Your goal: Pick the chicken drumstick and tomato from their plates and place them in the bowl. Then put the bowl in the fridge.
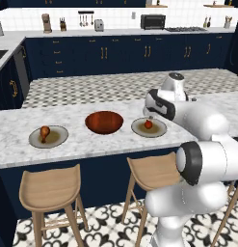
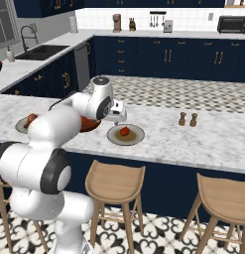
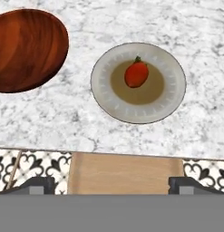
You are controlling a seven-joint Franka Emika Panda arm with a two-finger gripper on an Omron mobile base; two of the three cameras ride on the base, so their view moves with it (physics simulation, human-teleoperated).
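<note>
The tomato point(image 3: 136, 74) lies on the right-hand plate point(image 3: 104, 97) of the marble island, also seen as tomato point(image 1: 148, 124) and tomato point(image 2: 124, 131). My gripper point(image 3: 111, 186) hangs open above that plate's near side, its fingertips point(image 3: 34, 185) spread wide with nothing between them; gripper point(image 2: 117, 118) sits high above the counter. The reddish-brown bowl point(image 1: 104, 121) stands empty to the left of this plate, bowl point(image 3: 27, 50). Farther left the drumstick point(image 1: 45, 131) rests on the other plate point(image 1: 60, 140). The fridge is out of view.
Salt and pepper shakers point(image 2: 187, 119) stand on the island right of the tomato plate. Wooden stools point(image 1: 50, 189) point(image 2: 115, 182) sit under the counter's near edge; one stool seat point(image 3: 124, 172) lies right below the hand. A sink point(image 2: 42, 51) is on the left counter.
</note>
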